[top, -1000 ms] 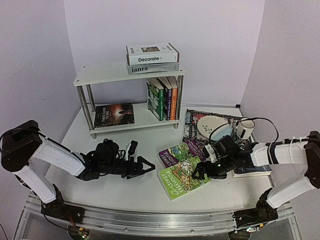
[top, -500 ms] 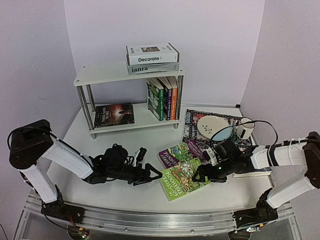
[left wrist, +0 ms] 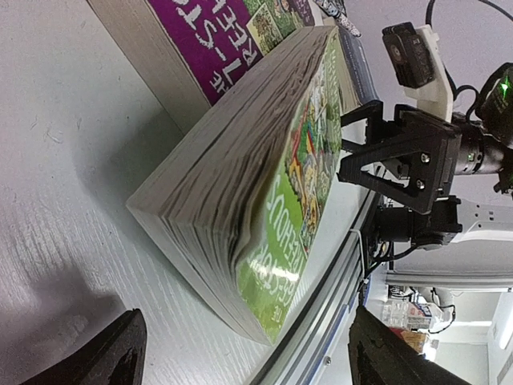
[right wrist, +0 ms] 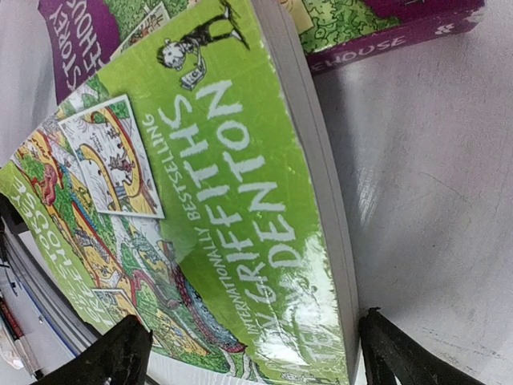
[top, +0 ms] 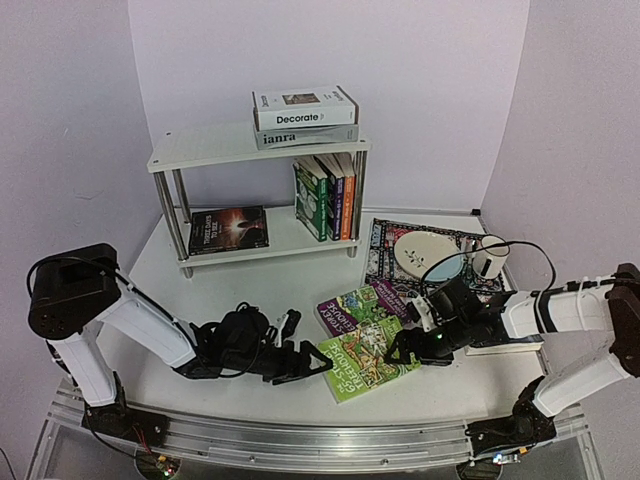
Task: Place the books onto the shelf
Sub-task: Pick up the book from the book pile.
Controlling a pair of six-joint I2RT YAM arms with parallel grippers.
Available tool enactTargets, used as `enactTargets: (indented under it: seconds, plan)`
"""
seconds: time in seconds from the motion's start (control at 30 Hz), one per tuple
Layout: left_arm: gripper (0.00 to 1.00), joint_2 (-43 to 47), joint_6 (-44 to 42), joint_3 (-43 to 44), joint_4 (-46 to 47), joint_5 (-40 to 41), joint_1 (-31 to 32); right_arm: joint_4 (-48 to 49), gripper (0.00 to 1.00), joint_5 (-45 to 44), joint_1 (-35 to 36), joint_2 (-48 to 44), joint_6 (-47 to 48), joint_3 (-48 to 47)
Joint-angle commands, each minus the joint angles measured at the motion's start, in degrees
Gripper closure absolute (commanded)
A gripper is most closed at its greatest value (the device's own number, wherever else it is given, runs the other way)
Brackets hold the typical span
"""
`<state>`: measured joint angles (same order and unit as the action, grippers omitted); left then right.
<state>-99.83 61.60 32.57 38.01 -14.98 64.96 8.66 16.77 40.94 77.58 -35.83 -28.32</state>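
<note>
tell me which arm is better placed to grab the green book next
Probably right: the right claw is open with the green book's edge between its fingers; the left claw is open but just short of it.

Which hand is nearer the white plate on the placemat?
Right. The right hand sits at the green book's right edge, on the near side of the plate; the left hand is at the book's left corner, farther off.
</note>
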Motion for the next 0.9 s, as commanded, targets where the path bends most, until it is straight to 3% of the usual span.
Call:
enactTargets:
  seconds: [0.0,0.5,0.63,0.87]
  plan:
    - [0.12,-2.4,0.6,3.2,3.2,1.2,0.3,0.1,0.1,1.3,0.9,0.7,-0.5,0.9]
    - [0.36,-6.3,-2.1,6.5,5.4,2.0,-0.5,1.1,0.1,0.9,2.5,0.7,-1.6,1.0]
    - [0.48,-3.6,-3.3,5.4,5.4,2.1,-1.8,0.1,0.11,0.4,2.5,0.2,-1.0,0.6]
    - [0.82,-0.2,-4.9,2.8,5.4,1.1,-3.9,-3.1,0.09,-1.3,2.5,-2.8,0.8,-1.1]
